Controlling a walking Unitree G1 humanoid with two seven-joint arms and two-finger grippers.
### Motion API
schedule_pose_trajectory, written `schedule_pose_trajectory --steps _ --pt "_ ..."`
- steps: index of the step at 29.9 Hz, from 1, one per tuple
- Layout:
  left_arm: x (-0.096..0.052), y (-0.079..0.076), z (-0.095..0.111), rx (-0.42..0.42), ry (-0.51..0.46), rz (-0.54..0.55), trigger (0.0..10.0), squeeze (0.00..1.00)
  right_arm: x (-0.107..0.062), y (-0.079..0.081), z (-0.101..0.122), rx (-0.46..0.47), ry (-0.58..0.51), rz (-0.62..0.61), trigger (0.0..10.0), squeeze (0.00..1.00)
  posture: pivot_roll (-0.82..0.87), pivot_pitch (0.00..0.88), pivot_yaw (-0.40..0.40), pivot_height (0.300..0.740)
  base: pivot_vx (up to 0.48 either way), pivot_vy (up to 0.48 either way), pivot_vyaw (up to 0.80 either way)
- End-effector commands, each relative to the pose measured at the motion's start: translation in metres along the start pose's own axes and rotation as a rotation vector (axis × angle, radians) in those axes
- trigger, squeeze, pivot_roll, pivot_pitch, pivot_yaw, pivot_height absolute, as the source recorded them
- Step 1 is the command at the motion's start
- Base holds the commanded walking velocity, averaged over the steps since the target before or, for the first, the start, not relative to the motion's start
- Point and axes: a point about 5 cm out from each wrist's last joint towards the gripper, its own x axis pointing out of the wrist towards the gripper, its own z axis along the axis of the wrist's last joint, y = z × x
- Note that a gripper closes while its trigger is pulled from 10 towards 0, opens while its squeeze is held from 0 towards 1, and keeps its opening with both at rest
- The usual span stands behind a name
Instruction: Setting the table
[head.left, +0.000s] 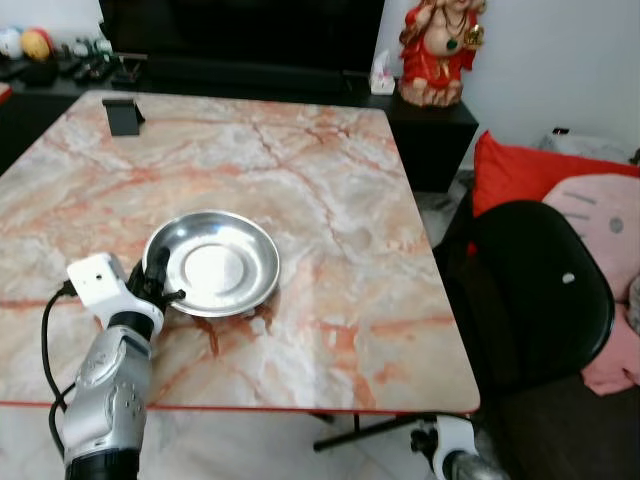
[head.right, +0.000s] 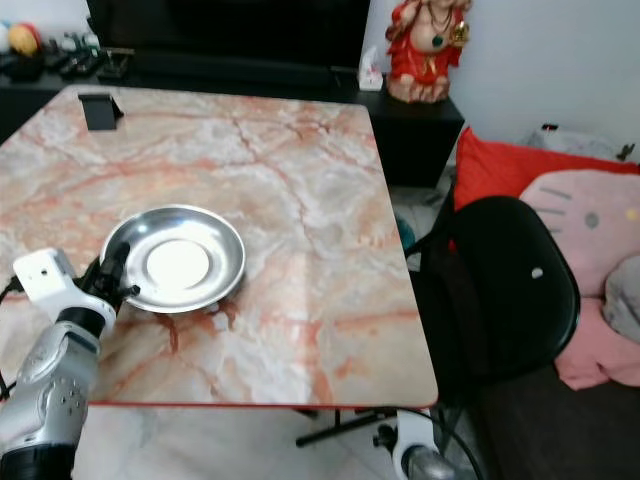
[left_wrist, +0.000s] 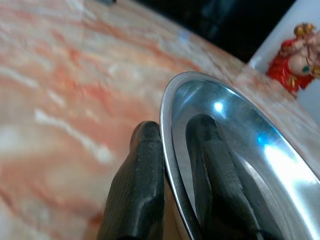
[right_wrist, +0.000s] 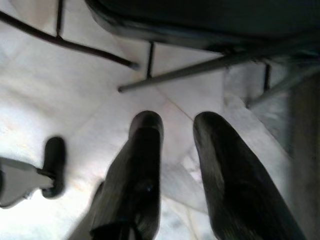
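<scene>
Above marble table (head.left: 330, 200), left gripper (head.left: 160, 285) pinches steel plate (head.left: 212, 262) rim, one finger inside & one outside, prob. to position it. Right gripper (right_wrist: 177, 165) hangs idle near floor, fingers slightly apart.

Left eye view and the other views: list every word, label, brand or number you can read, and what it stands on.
No readable text in these views.
Small box beside the red statue: any print too small to read.
Steel plate, pinched at its rim by the left gripper: no marking.
Pink cushion: a drawn face, no letters.
</scene>
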Motion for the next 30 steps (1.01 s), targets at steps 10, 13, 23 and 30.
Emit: schedule_pose_trajectory --steps 10,13,23,30 --pt "-0.011 0.021 0.006 0.013 0.013 0.059 10.0 0.0 -0.001 -0.005 0.0 -0.014 0.004 -0.008 10.0 0.0 0.1 0.0 -0.094 0.74 0.0 0.0 0.0" --pt "-0.014 0.024 0.004 0.018 0.026 0.071 10.0 0.0 -0.001 -0.005 -0.001 -0.018 0.006 -0.007 10.0 0.0 0.1 0.0 -0.094 0.74 0.0 0.0 0.0" --pt "-0.024 0.027 -0.015 0.024 0.13 0.036 10.0 0.0 -0.001 -0.005 -0.001 -0.028 0.009 -0.003 10.0 0.0 0.11 0.0 -0.095 0.74 0.0 0.0 0.0" --pt "-0.027 0.027 -0.022 0.038 0.168 0.029 10.0 0.0 -0.001 -0.004 -0.002 -0.03 0.012 -0.002 10.0 0.0 0.12 0.0 -0.095 0.74 0.0 0.0 0.0"
